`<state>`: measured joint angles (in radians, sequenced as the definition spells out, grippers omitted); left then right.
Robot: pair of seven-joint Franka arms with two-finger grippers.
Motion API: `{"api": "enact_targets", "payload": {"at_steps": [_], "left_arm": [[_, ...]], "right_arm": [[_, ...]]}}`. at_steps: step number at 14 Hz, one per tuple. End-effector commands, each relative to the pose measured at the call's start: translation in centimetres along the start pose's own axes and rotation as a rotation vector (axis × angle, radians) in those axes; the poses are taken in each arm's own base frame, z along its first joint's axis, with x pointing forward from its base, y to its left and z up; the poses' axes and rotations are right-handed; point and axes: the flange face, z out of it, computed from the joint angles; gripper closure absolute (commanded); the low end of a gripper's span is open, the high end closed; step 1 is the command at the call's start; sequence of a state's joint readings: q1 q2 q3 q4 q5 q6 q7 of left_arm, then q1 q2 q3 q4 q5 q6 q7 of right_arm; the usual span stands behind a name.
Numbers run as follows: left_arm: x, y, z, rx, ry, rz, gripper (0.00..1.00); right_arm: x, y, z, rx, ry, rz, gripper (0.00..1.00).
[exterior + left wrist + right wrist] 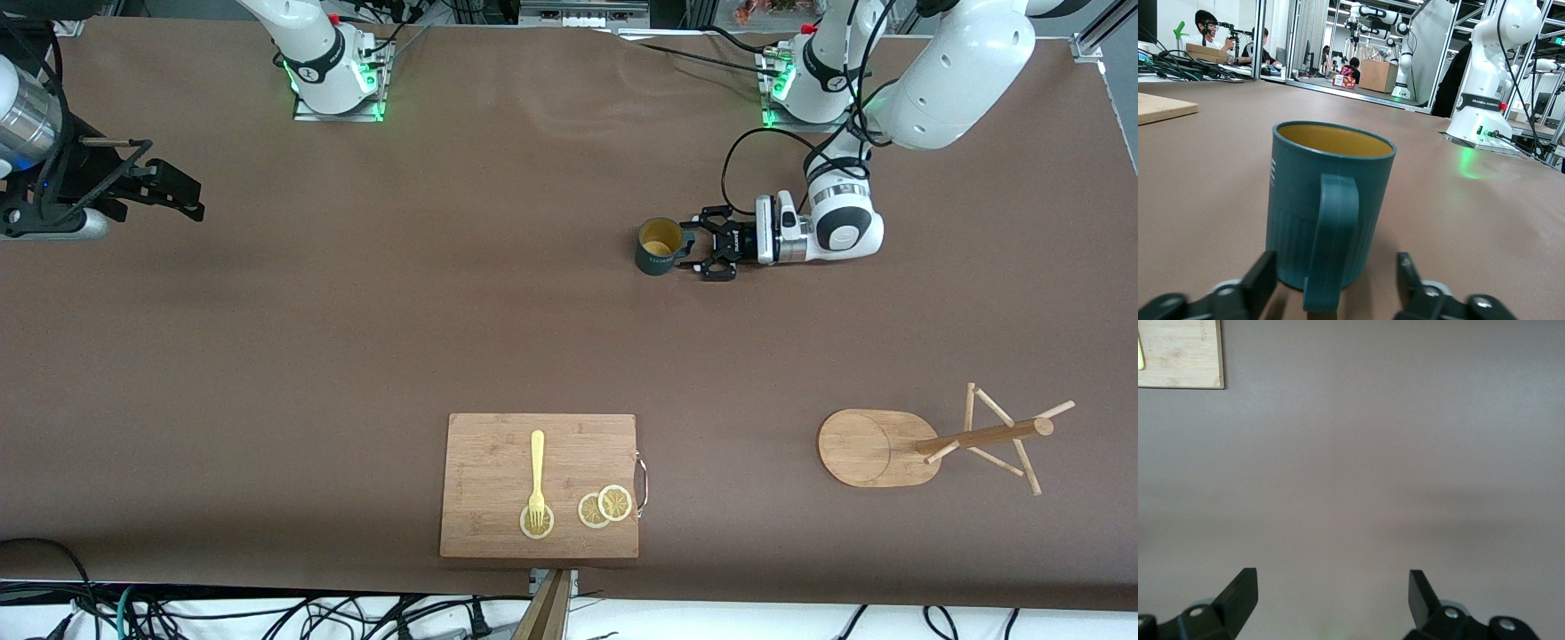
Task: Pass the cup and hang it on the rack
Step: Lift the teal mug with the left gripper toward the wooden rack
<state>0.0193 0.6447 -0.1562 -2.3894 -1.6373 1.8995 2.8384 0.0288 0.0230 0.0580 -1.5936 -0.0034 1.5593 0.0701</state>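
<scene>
Straddling the cup's (pixel 1328 207) handle, the left gripper (pixel 1338 280) sits low at the table, fingers apart, gripping nothing yet; the cup stands upright straight ahead. The right gripper (pixel 1331 593) waits open, well apart.

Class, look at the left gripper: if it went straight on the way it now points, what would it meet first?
The left gripper points level at the cup, so it would first meet the cup's handle, which sits between its open fingers. They look apart from it yet, though depth is hard to judge.
</scene>
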Motion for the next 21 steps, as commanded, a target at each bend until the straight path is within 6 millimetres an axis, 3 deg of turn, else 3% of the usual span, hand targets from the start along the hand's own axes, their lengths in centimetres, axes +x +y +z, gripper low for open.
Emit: {"api": "enact_targets", "payload": {"at_steps": [1,4,7,10,13,16,21], "left_arm": [[-1.4,1.1,0.0,0.044,0.015,0.302,0.83],[-1.4,0.9,-0.4,0.054,0.016,0.301,1.00],[-0.4,0.0,-1.7,0.086,0.033,0.241,1.00],[3.2,-2.0,-4.0,0.115,0.050,0.036,1.00],[7.6,-3.4,-8.3,0.086,0.127,-0.271,1.00],[11.0,-3.8,-15.2,0.059,0.239,-0.537,1.00],[12.5,-2.8,-22.9,-0.079,0.509,-0.915,1.00]], "right_arm": [[0.5,0.2,-0.2,-0.015,-0.001,0.016,0.00],[0.5,0.8,-0.2,-0.015,-0.002,0.016,0.00],[0.5,0.8,-0.2,-0.011,-0.003,0.015,0.00],[0.5,0.6,-0.3,-0.004,0.002,0.026,0.00],[0.5,0.5,-0.3,-0.002,0.001,0.021,0.00],[0.5,0.5,-0.3,-0.002,0.002,0.023,0.00],[0.5,0.6,-0.2,-0.002,-0.004,0.020,0.00]]}}
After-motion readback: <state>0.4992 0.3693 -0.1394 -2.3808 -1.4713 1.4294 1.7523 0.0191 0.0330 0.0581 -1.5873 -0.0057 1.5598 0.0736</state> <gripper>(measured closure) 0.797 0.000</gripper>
